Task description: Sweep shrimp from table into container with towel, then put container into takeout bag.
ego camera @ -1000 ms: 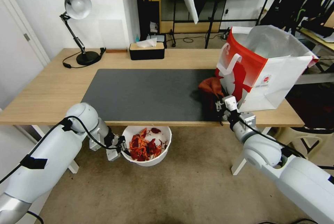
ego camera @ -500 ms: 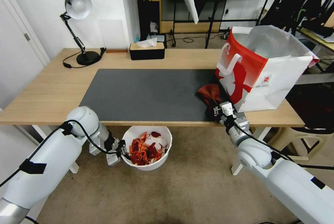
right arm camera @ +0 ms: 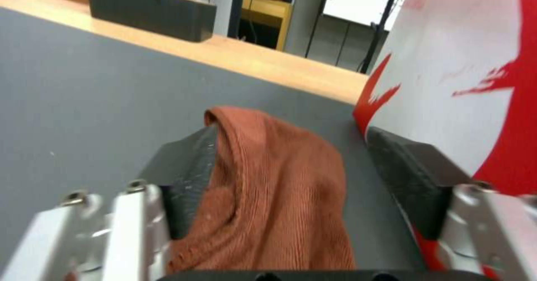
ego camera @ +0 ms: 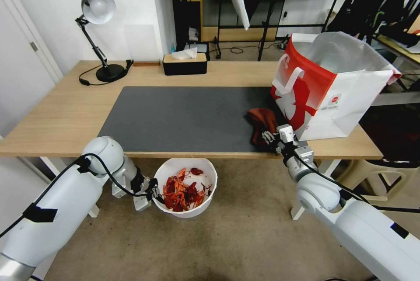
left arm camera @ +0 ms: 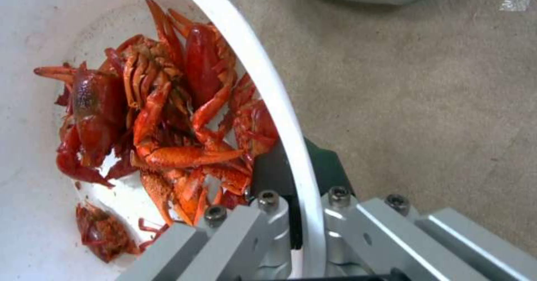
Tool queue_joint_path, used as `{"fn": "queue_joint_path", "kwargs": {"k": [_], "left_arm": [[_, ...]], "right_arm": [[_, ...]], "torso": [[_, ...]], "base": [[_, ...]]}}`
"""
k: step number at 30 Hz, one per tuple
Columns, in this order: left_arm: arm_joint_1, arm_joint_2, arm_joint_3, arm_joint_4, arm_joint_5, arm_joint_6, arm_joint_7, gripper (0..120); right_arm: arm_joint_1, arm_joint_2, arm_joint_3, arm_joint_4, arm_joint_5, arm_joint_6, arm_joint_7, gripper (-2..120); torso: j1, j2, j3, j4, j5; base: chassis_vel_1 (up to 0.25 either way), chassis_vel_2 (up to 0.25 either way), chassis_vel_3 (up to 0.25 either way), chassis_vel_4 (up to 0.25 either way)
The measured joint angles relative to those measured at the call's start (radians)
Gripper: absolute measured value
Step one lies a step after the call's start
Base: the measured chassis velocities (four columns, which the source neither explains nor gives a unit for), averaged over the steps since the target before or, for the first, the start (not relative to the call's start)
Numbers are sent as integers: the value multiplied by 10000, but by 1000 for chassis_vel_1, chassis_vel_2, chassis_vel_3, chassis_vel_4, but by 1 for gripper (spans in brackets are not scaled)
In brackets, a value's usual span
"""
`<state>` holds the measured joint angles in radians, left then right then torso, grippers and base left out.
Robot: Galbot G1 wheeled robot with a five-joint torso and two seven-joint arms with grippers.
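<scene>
The white container [ego camera: 188, 211] hangs below the table's [ego camera: 57, 115] near edge, over the carpet, with the red shrimp [ego camera: 179, 189] piled inside. My left gripper [ego camera: 153, 191] is shut on its rim. The left wrist view shows one finger inside the container rim [left arm camera: 263, 75] and one outside, with my left gripper [left arm camera: 296, 167] close to the shrimp [left arm camera: 168, 117]. The rust-brown towel [ego camera: 261, 119] lies bunched on the dark mat [ego camera: 183, 117] beside the takeout bag [ego camera: 332, 88]. My right gripper [ego camera: 269, 137] is open around the towel [right arm camera: 274, 180], its pads [right arm camera: 187, 167] wide apart.
The red and white bag [right arm camera: 464, 84] stands upright and open at the table's right end, close to my right gripper [right arm camera: 299, 167]. A black tissue box [ego camera: 184, 63] and a desk lamp [ego camera: 97, 32] stand along the far edge. A white table leg [ego camera: 302, 204] stands right of the container.
My right gripper has come down with the towel, set it on the mat and opened, drawing back toward the near edge. The container has barely shifted.
</scene>
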<state>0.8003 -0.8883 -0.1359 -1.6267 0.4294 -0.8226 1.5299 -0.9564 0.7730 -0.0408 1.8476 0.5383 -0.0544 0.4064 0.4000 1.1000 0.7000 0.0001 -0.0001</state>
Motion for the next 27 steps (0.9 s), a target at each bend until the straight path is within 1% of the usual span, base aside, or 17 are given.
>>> {"fn": "queue_joint_path", "kwargs": {"k": [1,3,4,5,8,14,17,18,19,22,23,26,27], "left_arm": [[0,0,0,0,0,0,0,0],[21,-10,-9,-13,9,0,0,0],[41,-10,-28,-53,14,0,0,0],[41,-10,-28,-53,14,0,0,0],[111,16,-61,-142,16,0,0,0],[203,49,-133,-271,5,0,0,0],[353,120,-223,-504,-65,0,0,0],[353,120,-223,-504,-65,0,0,0],[428,151,-277,-595,-86,0,-1,0],[615,214,-362,-822,-116,0,-1,0],[615,214,-362,-822,-116,0,-1,0],[918,300,-407,-1244,-127,0,-1,0],[918,300,-407,-1244,-127,0,-1,0]], "right_arm": [[0,0,0,0,0,0,0,69],[-87,-28,96,184,0,2,42,79],[-228,-34,238,445,-22,80,86,87],[-228,-34,238,445,-22,80,86,87],[-664,-28,618,1077,-126,177,110,98],[-1330,8,1152,1722,-482,355,125,100],[-2762,268,2085,2318,-1043,967,-36,100],[-2762,268,2085,2318,-1043,967,-36,100],[-3383,450,2462,2448,-1270,1285,-153,100],[-4405,831,3107,2565,-1772,1828,-375,100],[-4405,831,3107,2565,-1772,1828,-375,100],[-5181,1267,3439,2476,-2450,2383,-398,100],[-5181,1267,3439,2476,-2450,2383,-398,100]], "torso": [[0,0,0,0,0],[0,0,0,0,1],[0,-1,0,-1,1],[0,-1,0,-1,1],[-1,0,0,0,1],[0,0,-1,1,0],[-1,0,-2,-2,0],[-1,0,-2,-2,0],[-1,0,-2,-2,2],[-1,0,-2,-3,-1],[-1,0,-2,-3,-1],[-1,0,-1,-1,0],[-1,0,-1,-1,0]], "base": [[0,0,0,0],[0,0,0,0],[0,0,0,0],[0,0,0,0],[0,0,0,0],[0,0,0,0],[0,0,0,0],[0,0,0,0],[0,0,0,0],[0,0,0,0],[0,0,0,0],[0,0,0,0],[0,0,0,0]]}}
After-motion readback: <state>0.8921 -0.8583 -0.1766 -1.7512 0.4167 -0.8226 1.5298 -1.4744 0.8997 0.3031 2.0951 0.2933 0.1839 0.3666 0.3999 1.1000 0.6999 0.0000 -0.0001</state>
